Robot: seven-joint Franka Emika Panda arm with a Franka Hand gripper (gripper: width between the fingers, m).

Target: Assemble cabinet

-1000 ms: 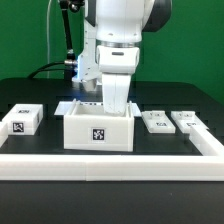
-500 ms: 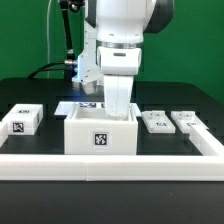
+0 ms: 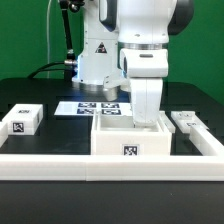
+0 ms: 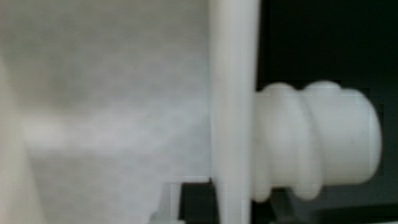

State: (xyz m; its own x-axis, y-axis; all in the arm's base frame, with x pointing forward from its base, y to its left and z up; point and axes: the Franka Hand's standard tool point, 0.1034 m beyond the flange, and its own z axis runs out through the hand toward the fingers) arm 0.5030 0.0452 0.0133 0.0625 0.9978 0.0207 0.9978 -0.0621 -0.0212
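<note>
The white open cabinet box [image 3: 112, 141], with a marker tag on its front, sits right of centre against the white front rail [image 3: 60, 164]. My gripper [image 3: 148, 121] reaches down into the box at its back wall and is shut on that wall; the fingertips are hidden inside. In the wrist view the thin wall edge [image 4: 231, 100] runs straight up and down the picture, with a broad white face [image 4: 107, 100] on one side and a ribbed white knob [image 4: 324, 140] on the other. A small white tagged block [image 3: 22, 119] lies at the exterior view's left.
The marker board [image 3: 88, 107] lies behind the box near the robot base. A flat white tagged part [image 3: 187, 121] lies at the exterior view's right, close to the box. The white rail frames the front and right edges.
The arm and the cabinet box have moved together toward the exterior view's right. The box now partly hides one of the two flat parts.
</note>
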